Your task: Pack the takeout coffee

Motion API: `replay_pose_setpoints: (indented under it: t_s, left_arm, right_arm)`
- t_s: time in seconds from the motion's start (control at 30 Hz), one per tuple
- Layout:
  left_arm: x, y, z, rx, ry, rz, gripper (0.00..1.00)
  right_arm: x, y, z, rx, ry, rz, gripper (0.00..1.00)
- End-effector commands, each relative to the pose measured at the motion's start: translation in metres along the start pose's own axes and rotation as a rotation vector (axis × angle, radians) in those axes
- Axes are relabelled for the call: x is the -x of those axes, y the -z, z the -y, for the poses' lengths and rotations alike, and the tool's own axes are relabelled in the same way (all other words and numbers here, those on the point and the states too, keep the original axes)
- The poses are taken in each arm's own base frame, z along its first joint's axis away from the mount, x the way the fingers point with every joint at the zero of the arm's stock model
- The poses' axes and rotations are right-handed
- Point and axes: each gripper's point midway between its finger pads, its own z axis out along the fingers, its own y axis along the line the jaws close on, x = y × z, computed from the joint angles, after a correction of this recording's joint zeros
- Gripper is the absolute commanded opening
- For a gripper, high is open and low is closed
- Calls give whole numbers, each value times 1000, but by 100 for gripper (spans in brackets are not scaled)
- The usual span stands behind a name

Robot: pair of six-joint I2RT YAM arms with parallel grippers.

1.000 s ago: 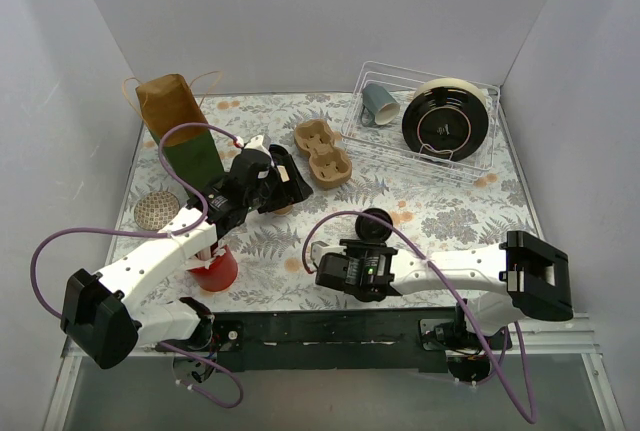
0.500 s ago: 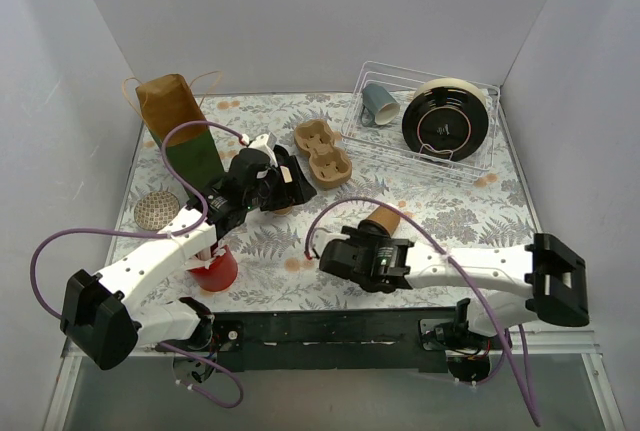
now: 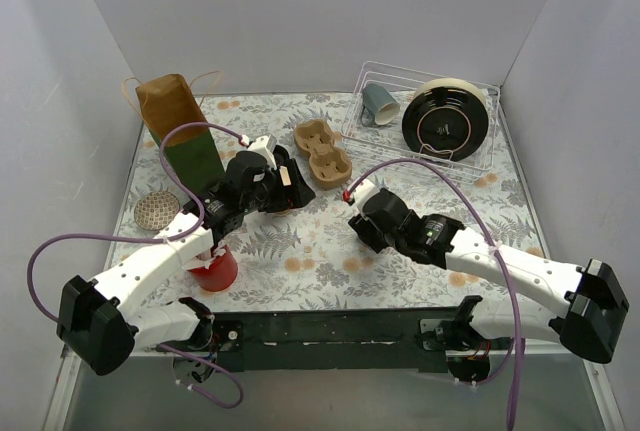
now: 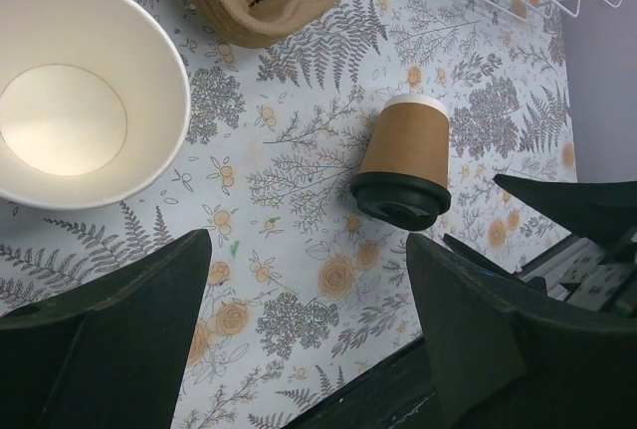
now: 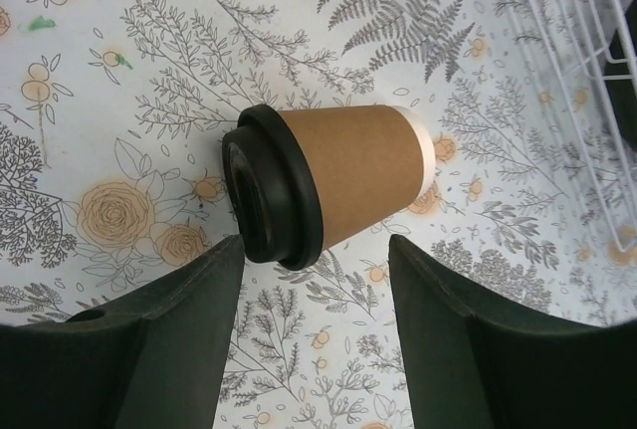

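— Any print to read, starting nearest the arms?
— Only plain surfaces. The red cup [image 3: 215, 271] is bare red. The left arm [image 3: 160, 256] crosses its top, so what it holds is hard to make out. A round mesh disc [image 3: 153, 211] lies to its left.
— The right gripper?
— The right gripper [image 5: 317, 248] stands part open with nothing in it. The lidded cup [image 5: 348, 175] is unmarked brown paper with a black lid. It lies on its side on the flowered table [image 5: 119, 91], crosswise just past the fingertips. Overhead, the gripper hides it.
— And the left?
— The left gripper [image 4: 307, 242] is spread wide, empty, above bare table. An open cup [image 4: 70, 101], white inside, stands upright beside one finger, and the frame cuts off its edge. The lidded cup lies farther off, towards the right gripper.
— Farther back?
— A moulded cup carrier [image 3: 322, 151], unprinted, sits just beyond the open cup. Right of it, a wire rack [image 3: 420, 159] holds a tipped grey-blue mug [image 3: 380, 101] and a black plate [image 3: 448, 123] on edge. Something pale behind the plate is mostly hidden. At the far left stands a brown paper bag [image 3: 165, 101] with a dark green panel [image 3: 195, 156] below it. I cannot tell whether they are one thing.
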Motion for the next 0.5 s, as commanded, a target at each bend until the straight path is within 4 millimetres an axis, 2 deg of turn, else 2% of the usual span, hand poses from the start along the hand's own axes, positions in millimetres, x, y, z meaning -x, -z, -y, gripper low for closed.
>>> replay_pose_setpoints:
  t_s: [0.0,0.17,0.3,0.4,0.47]
  left_arm:
    - [4,5,1,-13,-21,19,79]
    - [2,4,0,-11,-19,12,79]
    - [4,5,0,-8,-22,18,79]
    - [3,3,-1,-4,-22,15,79]
    - [2,3,-1,-6,-22,10,79]
  right_arm:
    - [0,-14,-12,74,-52,34,68]
    - [-7,-29,-8,50,-20,3,66]
    - [-15,-41,-12,52,-4,-28,63]
    - [-21,-46,-12,42,-10,-53,58]
    - [-20,-47,-10,35,-14,-49,48]
